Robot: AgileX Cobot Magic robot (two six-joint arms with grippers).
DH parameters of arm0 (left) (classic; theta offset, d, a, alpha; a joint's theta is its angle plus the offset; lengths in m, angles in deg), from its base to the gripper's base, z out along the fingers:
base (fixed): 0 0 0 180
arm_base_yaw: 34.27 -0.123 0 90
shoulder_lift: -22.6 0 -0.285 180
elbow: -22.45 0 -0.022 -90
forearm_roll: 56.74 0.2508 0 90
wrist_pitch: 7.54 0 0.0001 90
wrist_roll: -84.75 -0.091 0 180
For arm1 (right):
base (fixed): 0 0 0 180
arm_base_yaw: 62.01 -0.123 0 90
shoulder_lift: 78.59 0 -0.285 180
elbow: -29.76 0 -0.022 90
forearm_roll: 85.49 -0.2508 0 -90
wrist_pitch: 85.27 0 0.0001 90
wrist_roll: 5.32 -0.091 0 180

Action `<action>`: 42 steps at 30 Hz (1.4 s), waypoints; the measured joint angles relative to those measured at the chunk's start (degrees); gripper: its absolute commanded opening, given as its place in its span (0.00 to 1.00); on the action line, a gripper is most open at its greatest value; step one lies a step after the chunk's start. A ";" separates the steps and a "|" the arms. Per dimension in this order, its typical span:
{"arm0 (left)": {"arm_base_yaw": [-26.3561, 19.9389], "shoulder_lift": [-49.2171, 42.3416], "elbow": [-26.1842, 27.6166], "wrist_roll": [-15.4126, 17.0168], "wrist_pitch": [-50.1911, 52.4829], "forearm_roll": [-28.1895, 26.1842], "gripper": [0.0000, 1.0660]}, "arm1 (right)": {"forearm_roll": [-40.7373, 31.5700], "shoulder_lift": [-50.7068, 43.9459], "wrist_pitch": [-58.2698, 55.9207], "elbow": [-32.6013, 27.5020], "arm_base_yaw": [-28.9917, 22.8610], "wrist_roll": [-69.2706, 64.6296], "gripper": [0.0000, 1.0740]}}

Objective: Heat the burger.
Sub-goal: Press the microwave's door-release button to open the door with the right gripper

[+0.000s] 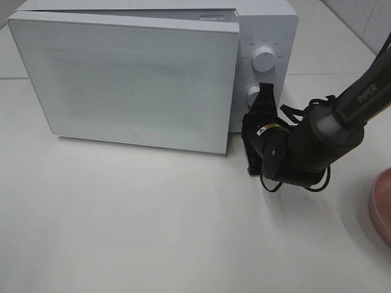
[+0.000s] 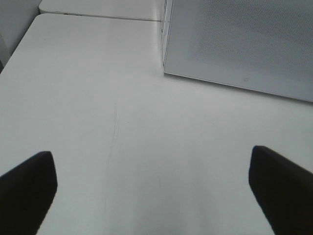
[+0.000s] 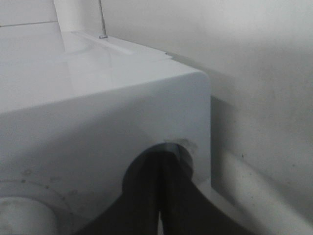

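Note:
The burger is out of view. A white microwave (image 1: 140, 79) stands at the back of the table, and its perforated door (image 2: 244, 39) looks a little ajar on the right side. My right gripper (image 1: 266, 89) is shut with nothing between its fingers, and its tips rest against the control panel at the lower knob (image 1: 253, 95). In the right wrist view the closed right gripper (image 3: 164, 157) meets the panel near the microwave's corner. My left gripper (image 2: 150, 155) hangs open over bare table in front of the door's left end, empty.
The upper knob (image 1: 263, 58) sits above the lower one. A pink plate (image 1: 382, 204) pokes in at the right edge of the table. The right arm (image 1: 342, 116) reaches in from the right. White tabletop (image 1: 153, 226) spreads in front of the microwave.

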 measured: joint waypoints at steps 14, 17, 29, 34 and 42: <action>0.00 0.00 0.00 0.00 0.00 0.00 0.94 | -1.32 0.46 0.86 0.52 -0.46 0.92 0.00; 0.00 0.00 0.00 0.00 0.00 0.00 0.94 | -1.32 0.46 0.86 0.52 -0.46 0.97 0.00; 0.00 0.00 0.00 0.00 0.00 0.00 0.94 | 0.00 -0.34 0.97 -0.69 -0.34 -0.29 0.00; 0.00 0.00 -0.06 0.00 0.00 0.00 0.94 | 2.41 -1.89 0.29 -2.18 0.46 -1.09 0.00; 0.00 0.00 -0.06 0.00 0.00 0.00 0.94 | 6.13 -5.10 -1.66 -5.44 0.97 -1.55 0.00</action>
